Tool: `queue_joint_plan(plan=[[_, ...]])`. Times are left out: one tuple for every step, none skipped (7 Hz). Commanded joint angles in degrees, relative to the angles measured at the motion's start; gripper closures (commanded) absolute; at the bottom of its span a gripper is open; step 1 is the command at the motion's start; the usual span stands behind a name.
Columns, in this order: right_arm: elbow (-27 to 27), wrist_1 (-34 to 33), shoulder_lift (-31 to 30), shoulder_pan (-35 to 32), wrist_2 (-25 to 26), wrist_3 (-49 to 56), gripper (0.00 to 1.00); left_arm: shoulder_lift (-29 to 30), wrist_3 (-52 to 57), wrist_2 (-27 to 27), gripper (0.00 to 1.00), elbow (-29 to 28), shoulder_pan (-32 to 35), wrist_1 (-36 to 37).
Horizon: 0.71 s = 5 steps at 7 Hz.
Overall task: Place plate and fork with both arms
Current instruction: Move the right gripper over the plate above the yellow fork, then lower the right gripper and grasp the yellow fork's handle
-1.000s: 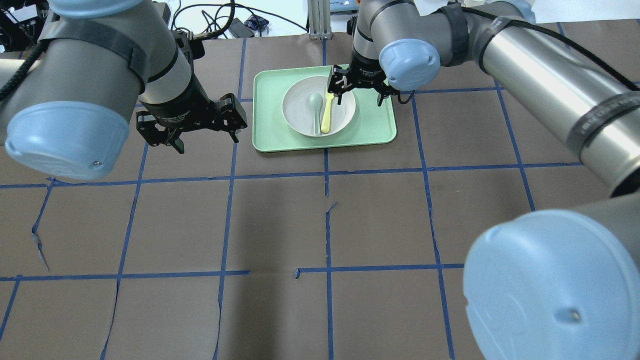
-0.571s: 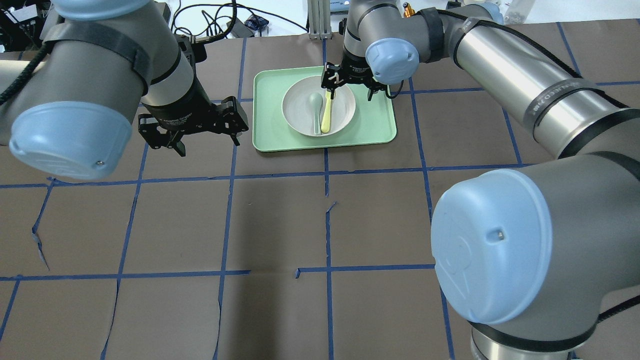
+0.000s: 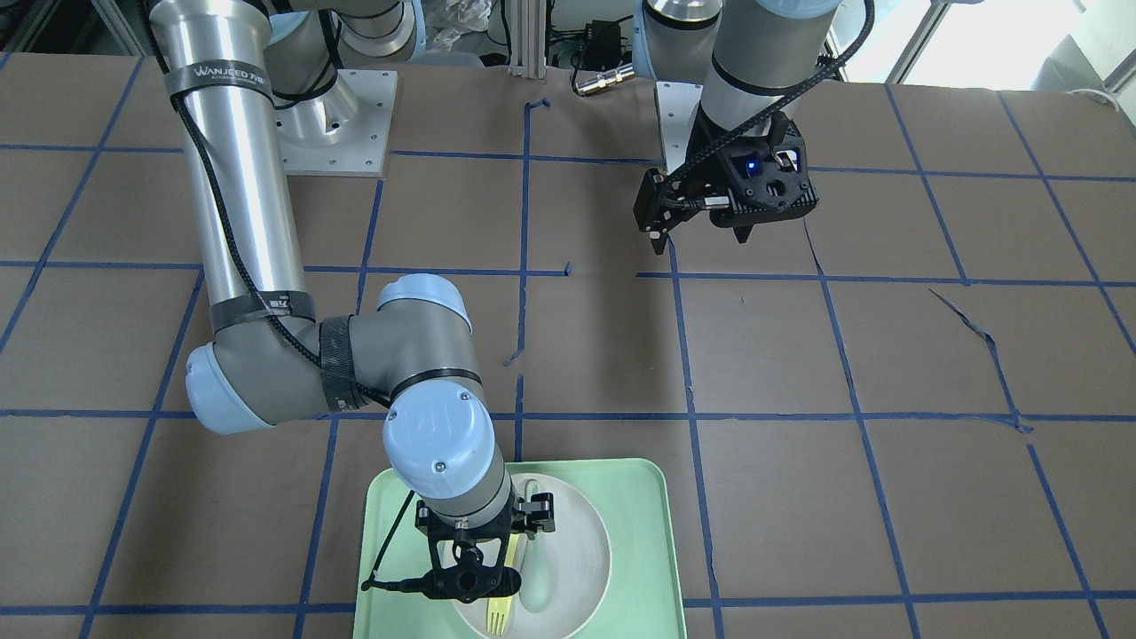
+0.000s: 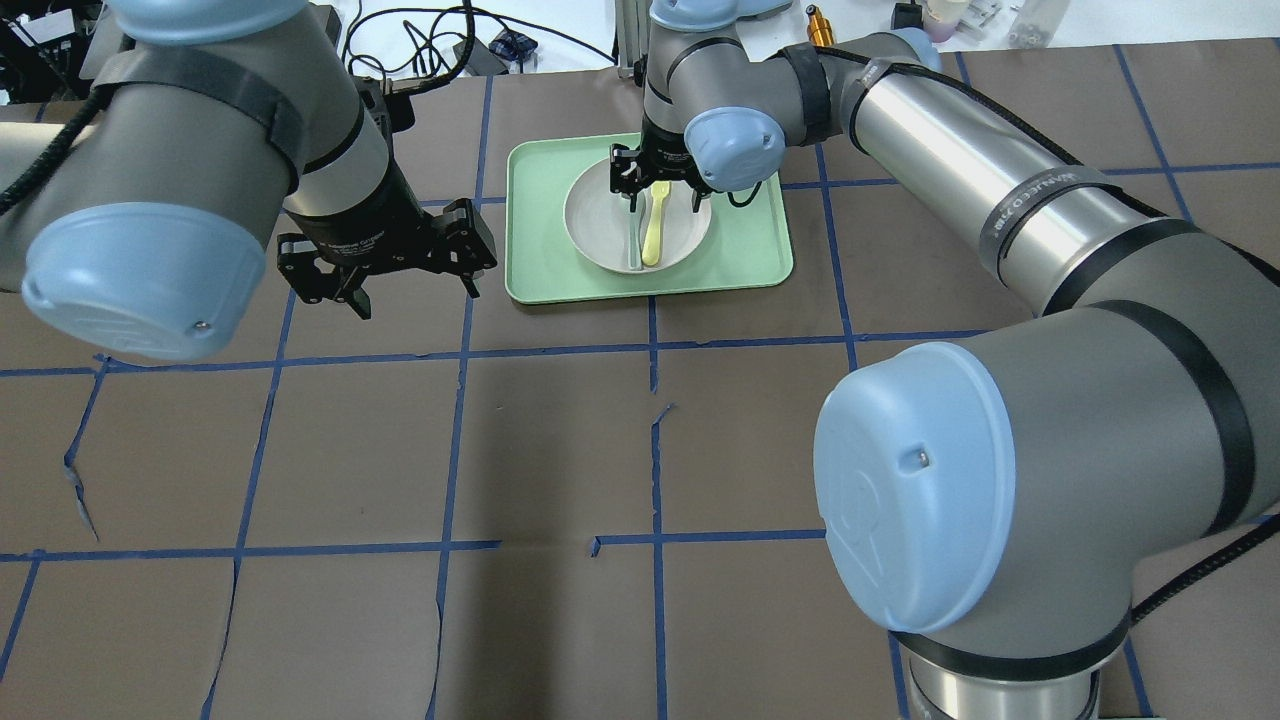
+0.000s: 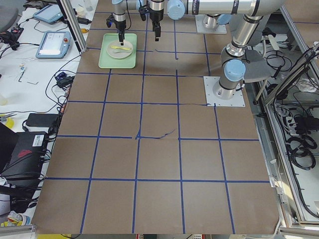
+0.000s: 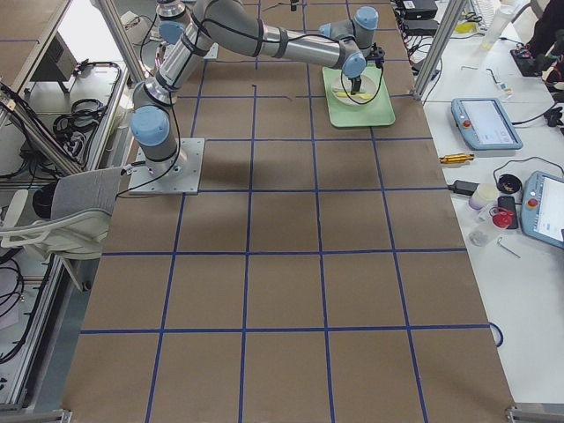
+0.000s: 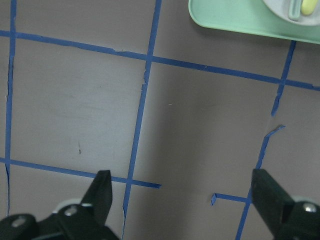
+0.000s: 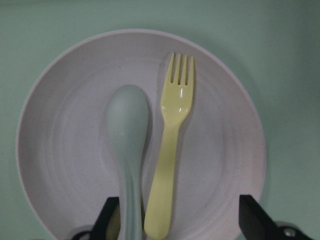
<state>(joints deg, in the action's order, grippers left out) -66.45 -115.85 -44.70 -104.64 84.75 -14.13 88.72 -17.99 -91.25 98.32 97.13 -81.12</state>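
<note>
Shifted leftward since the earlier frame, our right gripper [image 4: 663, 205] is hovering released over the round off-white plate [image 8: 65, 150] on the mint tray [image 4: 760, 250]; we are seeing the slim pale-yellow fork [image 8: 175, 150] lying in it beside a grey-green spoon [image 8: 127, 130]. Our left gripper [image 4: 410, 285] is hanging released beside the tray.

tray [image 4: 750, 262]: mint-green, on brown table [image 4: 560, 450] | spoon [image 8: 128, 130]: grey-green, over tray | tape [image 4: 462, 352]: blue grid
</note>
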Motion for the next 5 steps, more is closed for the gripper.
queue_joint_plan(plan=[[-0.09, -0.25, 0.41, -0.04, 0.33, -0.03, 0.42, 0.05, 0.15, -0.15, 0.00, 0.29, -0.01, 0.00], [-0.09, -0.25, 0.49, -0.04, 0.33, -0.03, 0.45, 0.05, 0.24, -0.15, 0.00, 0.82, -0.01, 0.00], [-0.26, -0.25, 0.84, -0.04, 0.42, -0.03, 0.45, 0.05, 0.15, -0.15, 0.00, 0.91, -0.09, 0.00], [-0.44, -0.34, 0.93, -0.04, 0.42, -0.03, 0.45, 0.14, 0.24, -0.15, 0.00, 0.91, -0.01, 0.00], [-0.44, -0.34, 1.11, -0.04, 0.42, -0.03, 0.45, 0.14, 0.24, -0.15, 0.00, 0.91, -0.01, 0.00]])
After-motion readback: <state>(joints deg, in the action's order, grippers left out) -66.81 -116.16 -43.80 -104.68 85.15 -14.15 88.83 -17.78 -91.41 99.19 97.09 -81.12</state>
